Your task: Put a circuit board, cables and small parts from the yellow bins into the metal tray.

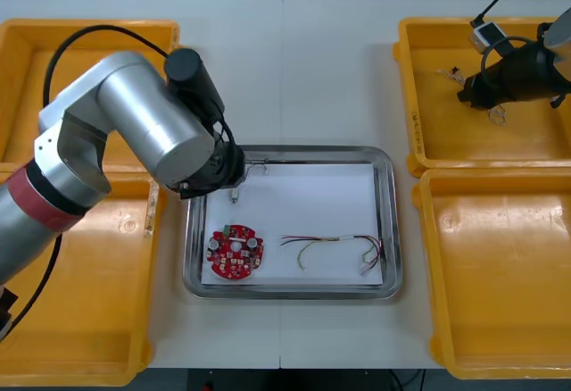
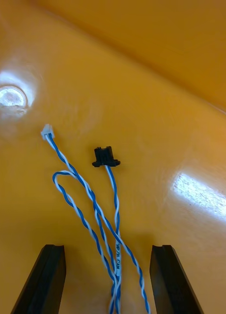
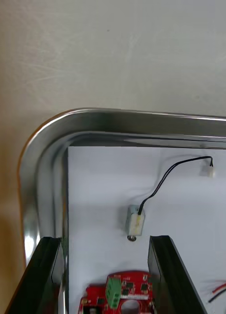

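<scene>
Hovering at a far corner of the metal tray [image 3: 44,162], the left gripper [image 3: 105,240] is held open, empty, above a small metal part [image 3: 135,221] (circuit board [image 1: 235,252] near); the right gripper [image 2: 108,248] is spread, empty, astride a blue and white cable [image 2: 88,191] in a yellow bin [image 2: 142,73].

The metal tray [image 1: 393,230], white inside, holds a round red circuit board [image 1: 235,251], a red and yellow cable [image 1: 335,248] and a small metal part [image 3: 135,222]. A twisted blue and white cable [image 2: 116,260] lies loose in a yellow bin [image 2: 142,73].
</scene>
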Motion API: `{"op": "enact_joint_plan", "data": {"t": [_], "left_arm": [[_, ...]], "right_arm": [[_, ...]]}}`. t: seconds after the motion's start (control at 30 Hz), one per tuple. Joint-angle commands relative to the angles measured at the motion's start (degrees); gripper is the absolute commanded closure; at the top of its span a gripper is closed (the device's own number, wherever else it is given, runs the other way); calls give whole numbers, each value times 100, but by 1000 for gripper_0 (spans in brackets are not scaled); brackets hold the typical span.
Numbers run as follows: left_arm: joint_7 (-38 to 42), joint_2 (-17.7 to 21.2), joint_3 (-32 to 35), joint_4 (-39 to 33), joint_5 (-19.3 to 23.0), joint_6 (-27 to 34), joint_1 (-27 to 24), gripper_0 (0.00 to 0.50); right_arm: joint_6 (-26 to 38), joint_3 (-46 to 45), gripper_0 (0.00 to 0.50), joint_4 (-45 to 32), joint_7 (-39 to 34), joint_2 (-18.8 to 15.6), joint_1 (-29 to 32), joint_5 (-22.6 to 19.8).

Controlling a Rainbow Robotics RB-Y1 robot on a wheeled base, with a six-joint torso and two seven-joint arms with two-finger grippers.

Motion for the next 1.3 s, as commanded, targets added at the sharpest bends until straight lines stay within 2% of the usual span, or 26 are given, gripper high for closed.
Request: {"op": "enact_joint_plan", "data": {"t": [0.03,0.13,0.17,0.2,0.23,0.3,0.4,0.47,0.5,0.53,0.8,1.03,1.13,1.3], "left_arm": [[-453,201,659,-340,262,515,-101,0],[-743,262,1046,-384,437,849,-136,0],[-839,289,1177,-384,499,955,-154,0],[-901,306,1239,-384,525,999,-163,0],[-1024,333,1371,-384,587,1104,-163,0],[-1235,403,1608,-384,684,1254,-171,0],[-1463,491,1889,-375,815,1403,-171,0],[-1648,561,2074,-375,868,1517,-171,0],[-1736,588,2135,-375,886,1561,-171,0],[-1815,623,2197,-375,903,1588,-171,0],[-2518,886,2680,3,1061,1632,-180,0],[-3186,1018,2997,601,1061,1535,-294,0],[-3485,1027,3085,882,991,1482,-391,0],[-3977,1036,3181,1462,833,1333,-620,0]], "right_arm": [[-98,-123,0,-63,190,16,164,-212],[-98,-123,0,-63,207,16,164,-212],[-98,-123,109,-63,216,16,164,-212],[-98,-123,160,-63,216,16,164,-212],[-98,-123,246,-72,225,25,164,-212],[-98,-123,346,-63,234,25,173,-221],[-106,-123,375,-72,251,25,208,-265],[-124,-123,435,-72,278,25,243,-335],[-133,-123,482,-72,286,16,269,-344],[-142,-123,500,-72,295,16,269,-353],[-19,-79,500,-309,445,16,269,-291],[1001,-52,500,-1337,313,-54,269,473],[1467,-210,500,-1627,243,-98,269,675],[2056,-351,500,-1935,199,-177,269,719]]}}
